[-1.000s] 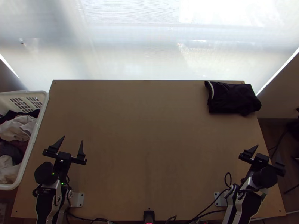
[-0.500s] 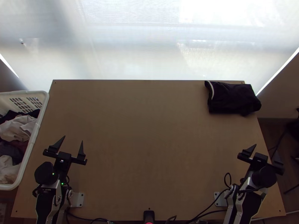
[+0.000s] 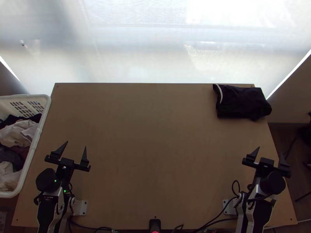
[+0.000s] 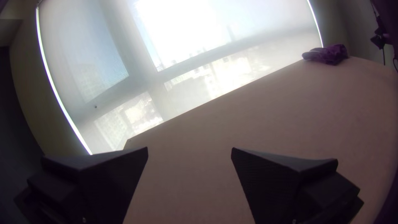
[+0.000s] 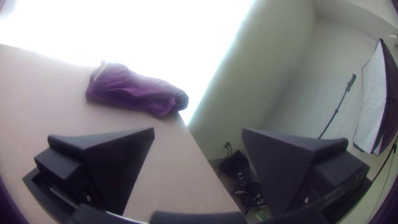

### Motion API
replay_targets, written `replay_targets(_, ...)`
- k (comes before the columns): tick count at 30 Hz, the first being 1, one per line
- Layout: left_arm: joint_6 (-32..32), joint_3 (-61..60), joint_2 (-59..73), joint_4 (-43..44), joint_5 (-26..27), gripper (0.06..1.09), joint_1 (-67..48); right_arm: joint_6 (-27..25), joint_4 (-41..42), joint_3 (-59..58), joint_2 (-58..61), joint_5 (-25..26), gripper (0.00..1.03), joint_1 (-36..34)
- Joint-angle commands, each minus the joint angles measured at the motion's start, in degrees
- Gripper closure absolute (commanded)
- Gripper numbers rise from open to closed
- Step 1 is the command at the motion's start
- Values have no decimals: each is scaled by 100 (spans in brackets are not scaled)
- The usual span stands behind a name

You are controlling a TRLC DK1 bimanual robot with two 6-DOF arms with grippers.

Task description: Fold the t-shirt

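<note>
A dark t-shirt lies folded into a compact bundle at the table's far right corner, a white strip along its left end. It looks purple in the right wrist view, where the shirt is beyond the fingers, and small and distant in the left wrist view. My left gripper is over the near left of the table, open and holding nothing; its fingers stand wide apart there and up close. Near the right edge, my right gripper is also open and unloaded, well short of the shirt.
A white laundry basket filled with clothes stands against the table's left side. Bare wooden tabletop stretches between the arms and toward the window blind. Cables run along the near edge beside a small black device.
The right gripper has shifted a little to the left and slightly up the picture. The left arm and the shirt have stayed where they were.
</note>
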Motion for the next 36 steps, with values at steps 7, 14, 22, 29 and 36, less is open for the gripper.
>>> replay_targets(7,-17,1,-6,10,4,11,-533,806,-73,2,-6,-248,5,416)
replay_targets(14,27,80,3,414,-66,11,-911,217,340,90,302,-204,5,373)
replay_targets(22,-667,1768,1840,1117,-101,11,627,1202,-451,2577,3079,-117,4,733)
replay_targets(29,-1590,4431,4143,-456,496,11,3976,2283,-3465,6066,4846,15,5,1981)
replay_targets(36,-1819,6004,5734,-1449,945,11,5980,2731,-5584,8650,6375,-380,4,2420)
